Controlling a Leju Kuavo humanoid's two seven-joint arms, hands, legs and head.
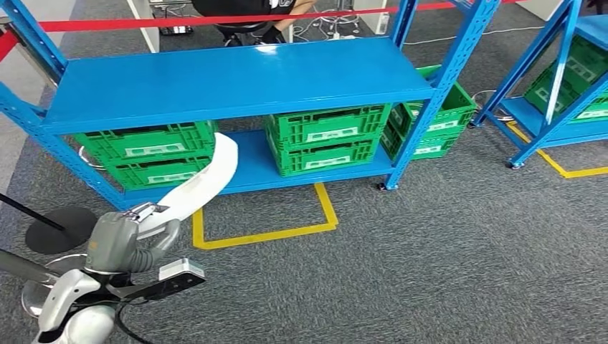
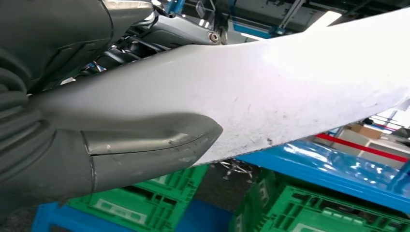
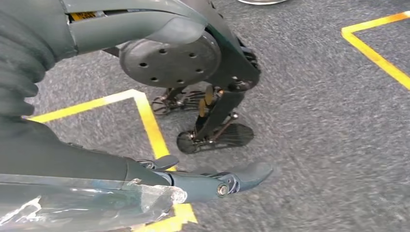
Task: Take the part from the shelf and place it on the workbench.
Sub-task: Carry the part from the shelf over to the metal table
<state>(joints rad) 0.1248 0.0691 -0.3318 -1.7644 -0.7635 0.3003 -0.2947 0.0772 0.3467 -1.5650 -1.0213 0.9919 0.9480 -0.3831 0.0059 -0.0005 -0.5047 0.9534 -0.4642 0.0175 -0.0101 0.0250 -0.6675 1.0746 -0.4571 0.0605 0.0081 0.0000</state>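
My left hand [image 1: 131,238] grips one end of a long, curved white part [image 1: 208,178], low at the left of the head view. The part rises up and forward, and its far tip overlaps the lower level of the blue shelf [image 1: 236,80]. Close up in the left wrist view, the white part [image 2: 280,92] lies across the hand with the grey thumb [image 2: 150,145] pressed against its near side. My right hand [image 3: 72,162] hangs over the grey carpet with nothing in it. Its dark fingers [image 3: 212,181] are stretched out, well apart from the thumb [image 3: 140,26].
Green crates [image 1: 326,136] stand on the shelf's lower level, with more [image 1: 147,152] on the floor at the shelf's right end. A second blue shelf [image 1: 566,86] stands at the right. Yellow tape [image 1: 269,229] marks a square on the carpet. A black round stand base [image 1: 61,228] is at the left. A person [image 1: 247,11] sits behind red tape.
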